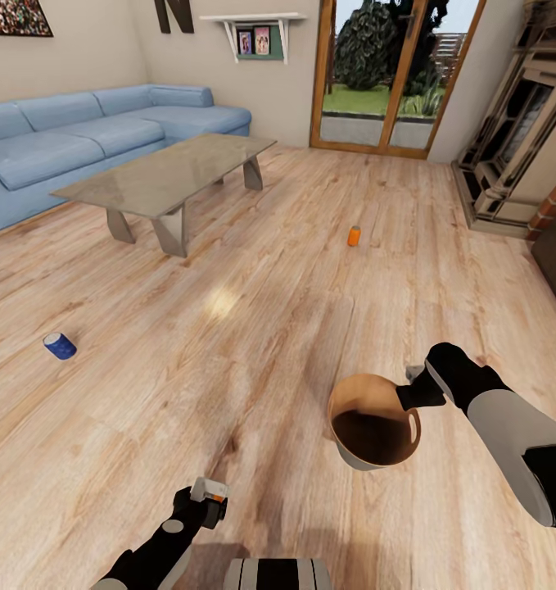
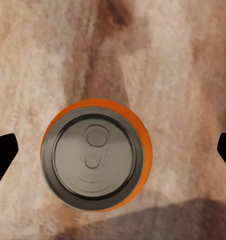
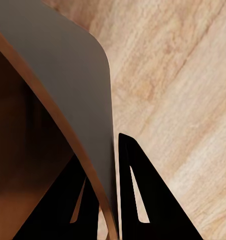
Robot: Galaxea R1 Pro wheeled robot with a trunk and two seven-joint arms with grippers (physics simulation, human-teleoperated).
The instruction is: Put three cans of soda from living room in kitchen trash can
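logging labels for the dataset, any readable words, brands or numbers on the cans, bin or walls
None can be read for certain.
Wall, top of the head view: a dark shape, perhaps a cut-off "N".
Blue can: white band, no legible print.
Far orange can: too small.
Orange can under the left gripper: plain lid, no text.
Trash can: unmarked.

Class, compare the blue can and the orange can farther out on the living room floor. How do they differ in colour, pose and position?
Colour: the blue can is dark blue with a white band; the orange can is plain orange. Pose: the blue can lies tipped on its side, while the orange can stands upright. Position: the blue can is at the view's left, nearer the robot; the orange can sits farther off, towards the glass doors. Both rest on the wood floor.
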